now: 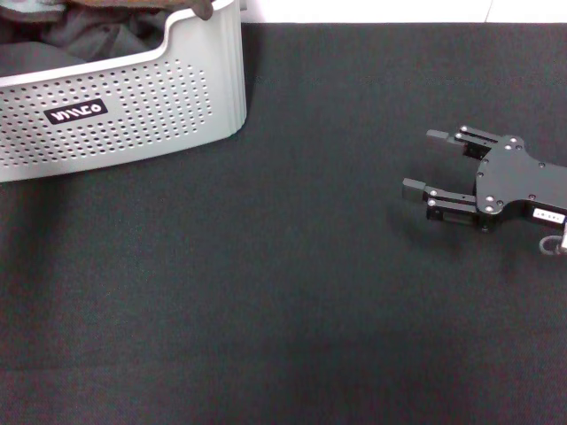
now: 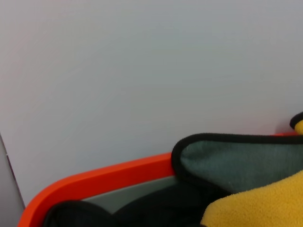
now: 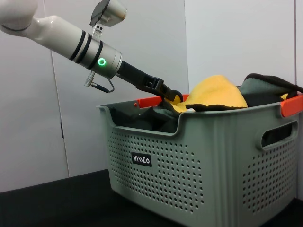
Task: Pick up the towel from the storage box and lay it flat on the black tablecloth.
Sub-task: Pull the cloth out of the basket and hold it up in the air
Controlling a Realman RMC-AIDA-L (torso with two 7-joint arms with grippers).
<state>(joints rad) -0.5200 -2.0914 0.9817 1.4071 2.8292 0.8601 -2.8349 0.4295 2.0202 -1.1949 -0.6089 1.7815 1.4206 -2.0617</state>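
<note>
- Right wrist view: left gripper (image 3: 171, 96) reaches into the storage box (image 3: 199, 165), clamped on the towel (image 3: 215, 92) heaped inside.
- Right gripper (image 1: 423, 163) hovers over the black tablecloth (image 1: 266, 292), fingers apart.

black tablecloth (image 1: 292, 292) lies open beside storage box (image 1: 115, 106).

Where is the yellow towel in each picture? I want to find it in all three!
Head view: no yellow shows; only dark cloth in the storage box at the top left corner.
Left wrist view: the towel fills the bottom right, yellow with its grey side folded over.
Right wrist view: it bulges above the box's rim, right of centre, with the left gripper at its edge.
Shared landmark: the box's orange handle.
</note>
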